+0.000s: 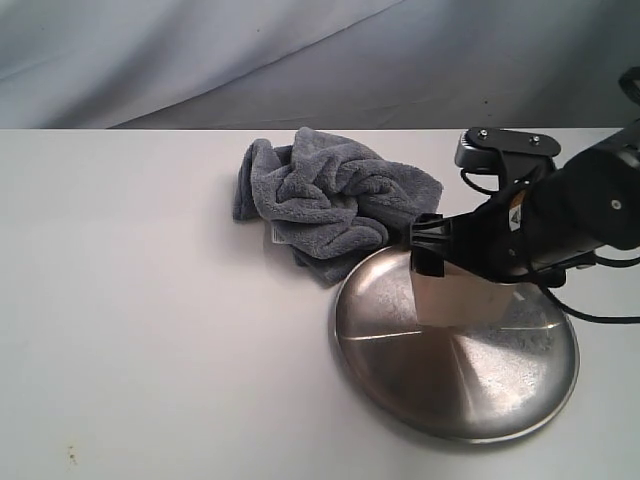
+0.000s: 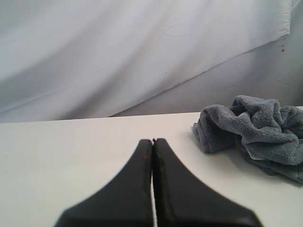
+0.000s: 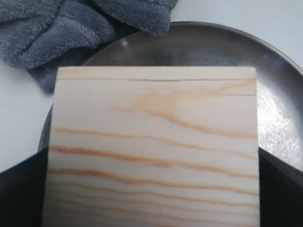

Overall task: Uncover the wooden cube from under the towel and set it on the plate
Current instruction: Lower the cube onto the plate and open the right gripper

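The pale wooden cube (image 1: 456,300) (image 3: 156,142) sits between the black fingers (image 3: 21,191) of my right gripper (image 1: 450,272) (image 3: 154,189), which is shut on its two sides. The cube hangs low over the back left part of the shiny silver plate (image 1: 480,395) (image 3: 279,99). Whether it touches the metal I cannot tell. The dark grey towel (image 1: 330,195) (image 2: 258,125) (image 3: 71,28) lies crumpled on the table just behind the plate, its near edge at the plate's rim. My left gripper (image 2: 153,140) is shut and empty, well above the bare table to the left of the towel.
The white table (image 1: 150,330) carries only the towel and the plate. A pale cloth backdrop (image 1: 300,50) hangs behind the far edge. The right arm and its cable (image 1: 590,210) reach in over the plate from the right.
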`<move>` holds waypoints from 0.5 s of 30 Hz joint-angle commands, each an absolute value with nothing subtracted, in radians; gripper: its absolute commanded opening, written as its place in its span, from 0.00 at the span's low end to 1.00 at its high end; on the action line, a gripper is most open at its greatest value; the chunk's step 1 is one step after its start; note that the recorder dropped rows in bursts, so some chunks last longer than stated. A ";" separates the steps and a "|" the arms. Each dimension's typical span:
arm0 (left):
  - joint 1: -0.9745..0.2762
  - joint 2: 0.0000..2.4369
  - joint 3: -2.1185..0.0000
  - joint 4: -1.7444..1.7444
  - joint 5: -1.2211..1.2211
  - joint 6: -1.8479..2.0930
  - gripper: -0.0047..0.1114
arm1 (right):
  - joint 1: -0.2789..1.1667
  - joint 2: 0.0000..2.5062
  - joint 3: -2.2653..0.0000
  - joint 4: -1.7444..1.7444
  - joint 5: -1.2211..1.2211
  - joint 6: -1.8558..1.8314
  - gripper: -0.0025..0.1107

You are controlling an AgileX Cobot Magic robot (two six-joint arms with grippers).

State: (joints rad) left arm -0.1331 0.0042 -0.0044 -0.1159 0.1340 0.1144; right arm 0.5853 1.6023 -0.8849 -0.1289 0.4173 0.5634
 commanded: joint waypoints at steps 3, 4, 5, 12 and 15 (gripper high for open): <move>-0.138 0.000 0.000 -0.118 0.131 0.112 0.04 | 0.578 1.643 -0.887 -0.119 0.359 0.584 0.02; -0.138 0.000 0.000 -0.118 0.131 0.112 0.04 | 0.578 1.644 -0.887 -0.119 0.354 0.589 0.02; -0.138 0.000 0.000 -0.118 0.131 0.112 0.04 | 0.578 1.644 -0.887 -0.119 0.352 0.591 0.02; -0.138 0.000 0.000 -0.118 0.131 0.112 0.04 | 0.578 1.647 -0.887 -0.119 0.351 0.591 0.28; -0.138 0.000 0.000 -0.118 0.131 0.112 0.04 | 0.578 1.647 -0.887 -0.119 0.357 0.591 0.55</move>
State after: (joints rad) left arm -0.1331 0.0042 -0.0044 -0.1159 0.1340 0.1144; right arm 0.5853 1.6560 -0.8849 -0.1248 0.3836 0.5926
